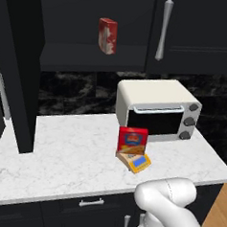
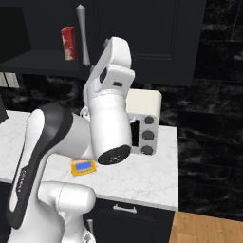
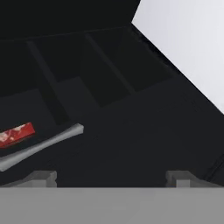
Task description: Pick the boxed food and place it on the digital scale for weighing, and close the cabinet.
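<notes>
On the white counter (image 1: 59,155), the boxed food (image 1: 132,140) already stands upright on the digital scale (image 1: 136,161), before the toaster oven (image 1: 156,109). What remains is the cabinet (image 1: 96,42): its silver bar handle (image 3: 41,144) lies long and slantwise just left of my end effector (image 3: 111,177), whose tips stand wide apart, holding nothing.

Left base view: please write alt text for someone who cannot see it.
A red boxed food carton stands on a small orange digital scale on a white marble counter, in front of a cream toaster oven. Above, the black cabinet is open, with a red-and-white carton on its shelf. The robot's white arm rises at lower right.
</notes>
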Controlling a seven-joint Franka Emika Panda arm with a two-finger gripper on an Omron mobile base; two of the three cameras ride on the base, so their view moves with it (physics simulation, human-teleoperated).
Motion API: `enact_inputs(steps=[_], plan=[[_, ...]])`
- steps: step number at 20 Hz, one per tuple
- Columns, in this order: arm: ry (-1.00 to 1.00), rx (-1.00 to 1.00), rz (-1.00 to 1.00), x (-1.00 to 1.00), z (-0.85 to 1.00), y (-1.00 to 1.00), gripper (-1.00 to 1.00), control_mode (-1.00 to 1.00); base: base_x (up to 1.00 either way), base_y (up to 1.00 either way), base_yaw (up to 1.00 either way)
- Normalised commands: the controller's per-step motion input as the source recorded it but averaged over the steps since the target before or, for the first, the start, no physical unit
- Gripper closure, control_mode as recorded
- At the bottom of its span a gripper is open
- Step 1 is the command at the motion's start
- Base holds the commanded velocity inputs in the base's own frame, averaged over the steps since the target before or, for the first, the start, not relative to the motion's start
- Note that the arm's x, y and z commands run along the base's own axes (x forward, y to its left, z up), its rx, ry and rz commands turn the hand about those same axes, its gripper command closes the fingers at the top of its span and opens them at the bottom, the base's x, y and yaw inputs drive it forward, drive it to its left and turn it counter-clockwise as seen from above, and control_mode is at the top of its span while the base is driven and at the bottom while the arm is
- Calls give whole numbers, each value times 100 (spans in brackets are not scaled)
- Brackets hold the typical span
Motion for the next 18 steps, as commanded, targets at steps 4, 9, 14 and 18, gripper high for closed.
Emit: enact_inputs(steps=[4, 9, 14, 18], plan=[[-10, 4, 0, -83, 0, 0, -100, -100, 0, 0, 0], [-10, 10, 0, -92, 0, 4, -100, -100, 0, 0, 0], [-14, 16, 0, -99, -7, 54, -100, -100, 0, 0, 0], [-29, 11, -7, -98, -34, 100, -100, -100, 0, 0, 0]])
